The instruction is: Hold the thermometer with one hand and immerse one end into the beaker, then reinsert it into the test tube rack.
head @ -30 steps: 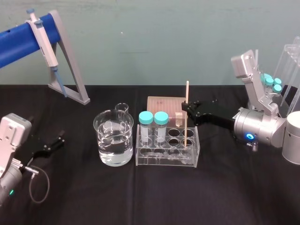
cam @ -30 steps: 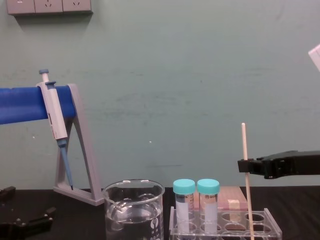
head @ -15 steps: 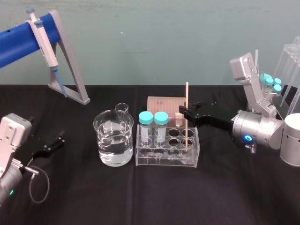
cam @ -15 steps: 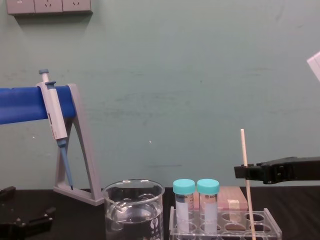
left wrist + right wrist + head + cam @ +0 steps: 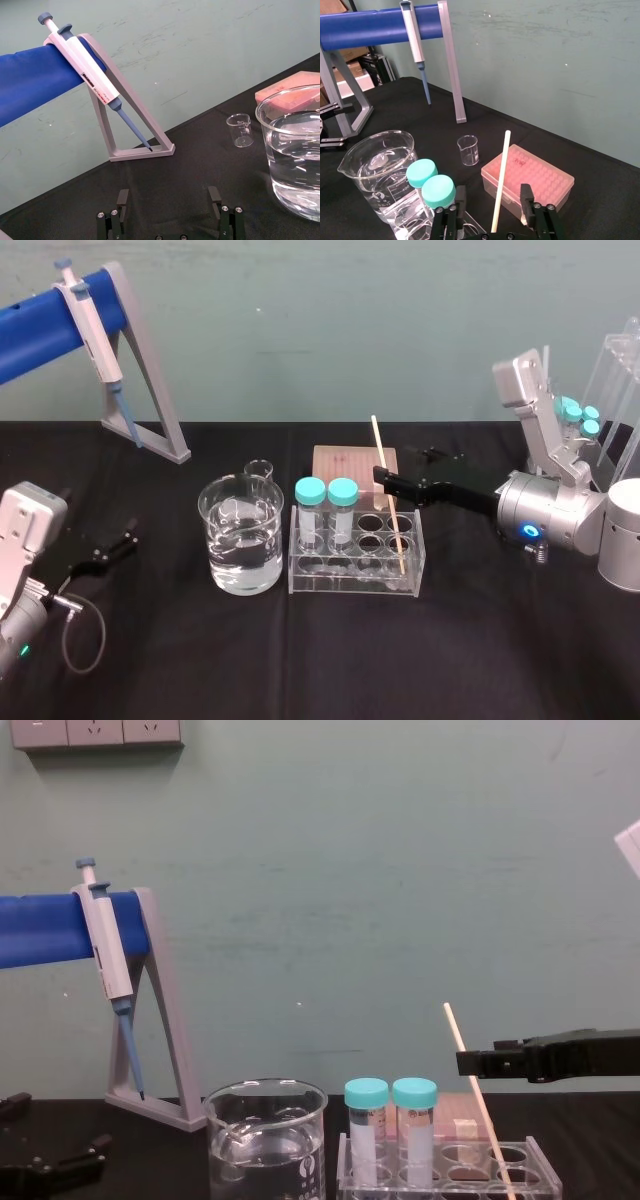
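Observation:
The thermometer [image 5: 378, 445] is a thin cream rod standing in a right-hand hole of the clear test tube rack [image 5: 350, 582], its top leaning to the left. My right gripper [image 5: 405, 467] is open around its middle; in the right wrist view the thermometer [image 5: 502, 170] rises between the spread fingers [image 5: 525, 194] without touching either. The chest view shows the tilted thermometer [image 5: 465, 1045] beside one black finger [image 5: 485, 1063]. The beaker [image 5: 241, 540], holding water, stands just left of the rack. My left gripper [image 5: 168, 197] rests open low at the table's left [image 5: 108, 550].
Two teal-capped tubes [image 5: 327, 495] stand in the rack's left holes. A pink tip box [image 5: 345, 462] and a small beaker [image 5: 260, 470] sit behind. A grey-and-blue pipette stand [image 5: 150, 390] with a pipette [image 5: 90, 320] is at the back left. A clear tube holder [image 5: 615, 390] stands at the far right.
My right gripper has opened and let go of the thermometer. The rod, upright before, has settled lower in the rack and tipped so its top leans left.

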Robot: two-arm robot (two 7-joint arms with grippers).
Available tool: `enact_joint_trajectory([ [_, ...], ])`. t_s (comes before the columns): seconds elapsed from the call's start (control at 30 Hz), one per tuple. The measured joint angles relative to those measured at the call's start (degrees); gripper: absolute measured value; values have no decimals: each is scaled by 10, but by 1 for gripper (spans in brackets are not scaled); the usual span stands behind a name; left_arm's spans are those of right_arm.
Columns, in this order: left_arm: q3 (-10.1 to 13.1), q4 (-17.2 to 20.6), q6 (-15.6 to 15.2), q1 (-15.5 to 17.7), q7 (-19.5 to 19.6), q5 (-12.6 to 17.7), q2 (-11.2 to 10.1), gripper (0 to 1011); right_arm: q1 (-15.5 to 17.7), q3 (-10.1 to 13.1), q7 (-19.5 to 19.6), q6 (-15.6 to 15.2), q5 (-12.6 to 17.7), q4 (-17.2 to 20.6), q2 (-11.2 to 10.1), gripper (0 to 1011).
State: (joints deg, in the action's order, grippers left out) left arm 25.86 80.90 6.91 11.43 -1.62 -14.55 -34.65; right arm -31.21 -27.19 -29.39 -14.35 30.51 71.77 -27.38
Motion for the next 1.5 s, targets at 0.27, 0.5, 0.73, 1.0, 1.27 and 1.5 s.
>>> enact_joint_trajectory([
  [0.27,0,0,0,0,0,0,0,1004,11,19,37,7,-10,31,-6,890],
  [0.5,0,0,0,0,0,0,0,1004,73,83,182,31,-36,78,4,1002],
  [0.73,0,0,0,0,0,0,0,1004,111,114,269,87,-66,54,39,1003],
  [1.0,0,0,0,0,0,0,0,1004,114,103,270,102,-84,-7,69,1003],
  [1.27,0,0,0,0,0,0,0,1004,113,96,245,94,-88,-34,82,1003],
  [1.5,0,0,0,0,0,0,0,1004,113,96,246,94,-87,-32,81,1003],
])
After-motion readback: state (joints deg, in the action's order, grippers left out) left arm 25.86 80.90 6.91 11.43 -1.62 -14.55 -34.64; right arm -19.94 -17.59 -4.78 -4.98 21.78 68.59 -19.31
